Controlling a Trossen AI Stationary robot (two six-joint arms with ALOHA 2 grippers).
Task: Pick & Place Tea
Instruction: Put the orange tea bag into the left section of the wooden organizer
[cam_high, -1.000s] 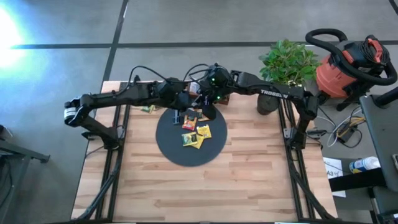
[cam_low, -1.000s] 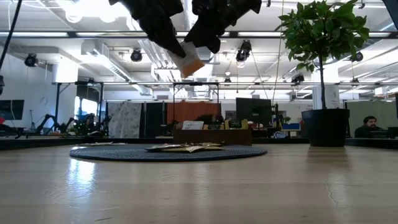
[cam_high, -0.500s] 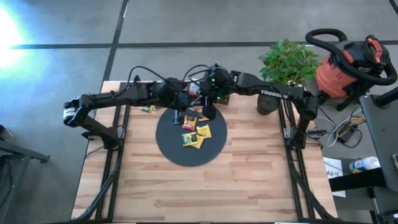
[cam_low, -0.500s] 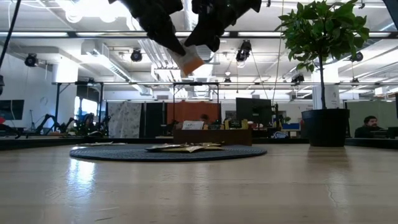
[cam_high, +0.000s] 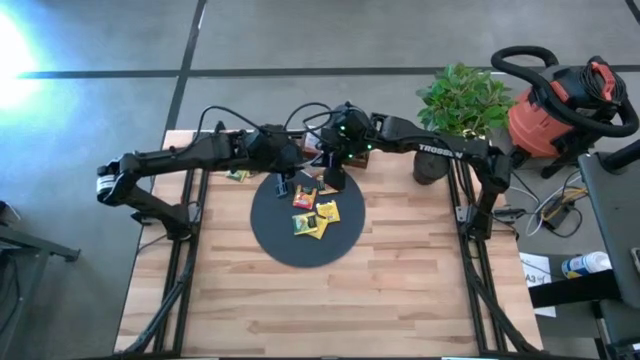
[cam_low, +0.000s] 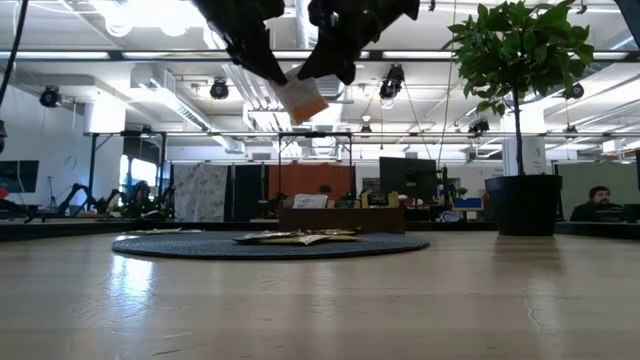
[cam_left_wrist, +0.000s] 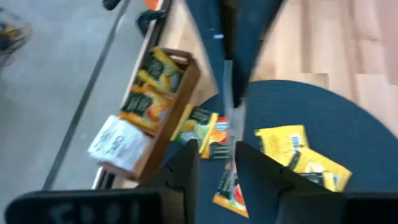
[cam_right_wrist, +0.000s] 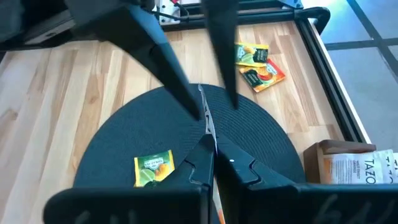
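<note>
In the high view the left gripper (cam_high: 285, 183) sits at the upper left edge of the black disc (cam_high: 290, 245), just left of the right gripper (cam_high: 333, 178), which hangs over the disc's upper middle. Loose tea packets (cam_high: 318, 215) lie on the disc below them, and two more packets (cam_high: 237, 175) rest on the table (cam_high: 400, 290) at the disc's upper left.

The low view, top centre, shows what the overhead hides: the right gripper (cam_low: 318, 72) pinches an orange-and-white tea packet (cam_low: 302, 98) high above the disc (cam_low: 270, 245), and the left gripper (cam_low: 258, 62) stands beside it with its fingers apart.

The left wrist view shows its fingers (cam_left_wrist: 186, 174) spread and the wooden tray (cam_left_wrist: 166, 102) holding packets.

The right wrist view shows fingers (cam_right_wrist: 200, 163) pressed together on the packet's thin edge (cam_right_wrist: 208, 122).
</note>
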